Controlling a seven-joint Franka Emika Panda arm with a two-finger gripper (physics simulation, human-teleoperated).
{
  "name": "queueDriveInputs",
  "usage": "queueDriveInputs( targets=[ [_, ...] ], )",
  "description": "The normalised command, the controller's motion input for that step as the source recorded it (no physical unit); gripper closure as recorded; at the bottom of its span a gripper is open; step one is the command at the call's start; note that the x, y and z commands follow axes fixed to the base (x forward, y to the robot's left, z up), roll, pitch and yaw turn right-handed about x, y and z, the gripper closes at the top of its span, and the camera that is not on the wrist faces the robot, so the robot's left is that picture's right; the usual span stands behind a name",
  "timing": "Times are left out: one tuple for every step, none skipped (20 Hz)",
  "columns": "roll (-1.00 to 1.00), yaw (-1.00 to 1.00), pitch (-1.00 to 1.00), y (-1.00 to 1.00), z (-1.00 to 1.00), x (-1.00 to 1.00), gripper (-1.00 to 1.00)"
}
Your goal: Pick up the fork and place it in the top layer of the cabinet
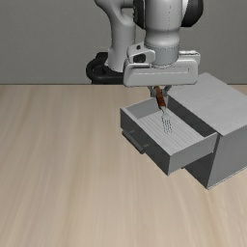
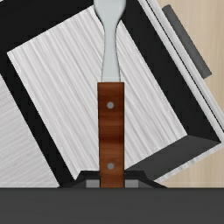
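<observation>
Gripper: closed around the fork's wooden handle.
Fork: juts out roughly level from the fingers.
Top drawer: pulled open from the cabinet, directly beneath the hand.

**One of Nearly Everything, Two Rivets**

The scene holds one fork. Its brown wooden grip carries two small metal rivets, one and another, both seen in the wrist view. The tines at the fork's head are too fine to count with certainty.

There is one grey cabinet. One drawer of it stands open, and that drawer bears one dark handle on its front.

One robot arm is present, rising from one dark base and ending in one hand. One wooden counter carries the lot.
</observation>
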Motion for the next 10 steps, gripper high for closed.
queueDriveInputs(
  targets=[
    [0.0,0.0,0.0,1.0,0.0,0.0,1.0],
    [0.0,0.0,0.0,1.0,0.0,0.0,1.0],
    [0.0,0.0,0.0,1.0,0.0,0.0,1.0],
    [0.0,0.0,0.0,-1.0,0.0,0.0,1.0],
    [0.0,0.0,0.0,0.0,0.0,0.0,-1.0],
    [0.0,0.0,0.0,0.0,0.0,0.0,-1.0],
    [0.0,0.0,0.0,0.0,0.0,0.0,-1.0],
    [0.0,0.0,0.0,0.0,0.0,0.0,-1.0],
    [0.0,0.0,0.0,0.0,0.0,0.0,-1.0],
    [0.0,0.0,0.0,0.0,0.0,0.0,-1.0]
  ],
)
